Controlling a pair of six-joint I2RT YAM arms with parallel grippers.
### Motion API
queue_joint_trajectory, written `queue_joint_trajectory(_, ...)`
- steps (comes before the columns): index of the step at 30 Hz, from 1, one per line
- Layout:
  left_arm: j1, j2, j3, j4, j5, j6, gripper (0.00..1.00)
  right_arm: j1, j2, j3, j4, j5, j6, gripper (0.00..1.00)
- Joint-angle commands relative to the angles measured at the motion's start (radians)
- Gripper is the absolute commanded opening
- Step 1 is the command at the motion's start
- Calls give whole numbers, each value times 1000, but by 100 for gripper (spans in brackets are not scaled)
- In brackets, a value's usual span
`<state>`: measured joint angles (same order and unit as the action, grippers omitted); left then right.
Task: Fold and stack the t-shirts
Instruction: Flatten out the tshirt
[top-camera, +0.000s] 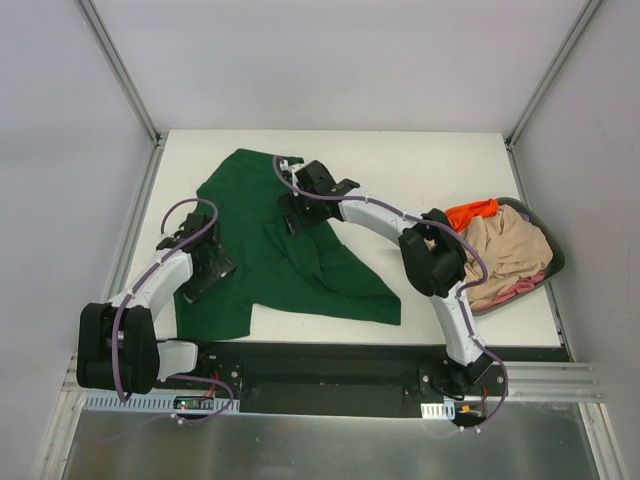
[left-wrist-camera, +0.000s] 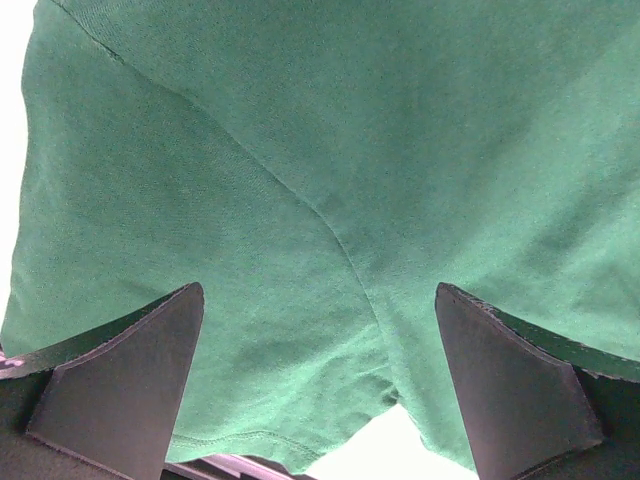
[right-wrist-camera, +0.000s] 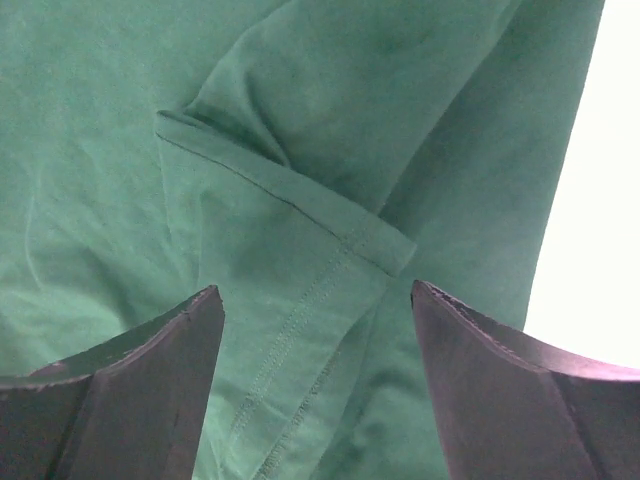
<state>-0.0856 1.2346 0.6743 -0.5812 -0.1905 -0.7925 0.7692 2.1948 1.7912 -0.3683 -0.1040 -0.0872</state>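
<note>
Cloth of one green t-shirt (top-camera: 300, 270) fills the centre-left of the overhead picture, open but rumpled on the white surface (top-camera: 440, 165). Its longest run goes slantwise, from the upper middle of the frame down to a pointed corner at lower right. A second flap reaches toward the lower left.

The right tool (top-camera: 298, 212) sits over the upper middle of the shirt, fingers spread and pinching nothing. From its wrist camera, a sleeve (right-wrist-camera: 290, 230) with a stitched hem lies doubled over the body cloth, directly between and just ahead of the fingers, with bare white at the right edge of that frame. So the right arm is the nearer one to that sleeve, and a short drop should put the fold between its fingers.

The left tool (top-camera: 205, 268) is over the left margin of the lower-left flap, also spread and holding nothing. Its camera shows flat cloth crossed by a slanting seam, and the bottom hem with a sliver of white at the lower middle of the frame. Whether either tool touches the cloth, I cannot tell.

Well apart at centre right, a dark basket (top-camera: 553, 262) holds a beige t-shirt (top-camera: 505, 250), an orange t-shirt (top-camera: 470, 212) and a pink t-shirt (top-camera: 515, 290) in a heap. White shows along the top of the surface and between shirt and basket, which looks like room enough to spread the green one flat.
</note>
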Motion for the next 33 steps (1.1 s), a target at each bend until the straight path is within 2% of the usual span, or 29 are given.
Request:
queue_joint_trajectory(1, -6, 17, 21, 3, 5, 4, 99, -2, 32, 69, -38, -49, -22, 72)
queue_joint_trajectory(5, -6, 17, 22, 1, -6, 1, 99, -2, 25, 65, -35, -86, -11, 57)
queue_joint_trajectory(7, -6, 17, 22, 1, -21, -2, 99, -1, 20, 63, -38, -103, -5, 44)
queue_joint_trajectory(9, -6, 25, 28, 1, -26, -2, 99, -2, 16, 63, -43, -111, -2, 40)
queue_joint_trajectory(12, -6, 28, 31, 1, -32, -2, 99, -2, 14, 59, -43, -118, 6, 25)
queue_joint_trajectory(16, -6, 31, 31, 1, -36, -4, 99, -2, 31, 63, -41, -126, 12, 12)
queue_joint_trajectory(18, -6, 32, 31, 1, -38, -4, 99, -2, 31, 59, -29, -122, 12, 0)
queue_joint_trajectory(23, -5, 35, 27, 1, -53, -2, 99, -2, -18, 33, -12, 13, -20, 0)
queue_joint_trajectory(27, -5, 52, 30, 0, -61, -7, 99, -11, -76, 28, -60, 186, -97, 0)
queue_joint_trajectory(33, -5, 92, 42, 0, -58, -5, 99, -68, -102, 42, -112, 334, -163, 0)
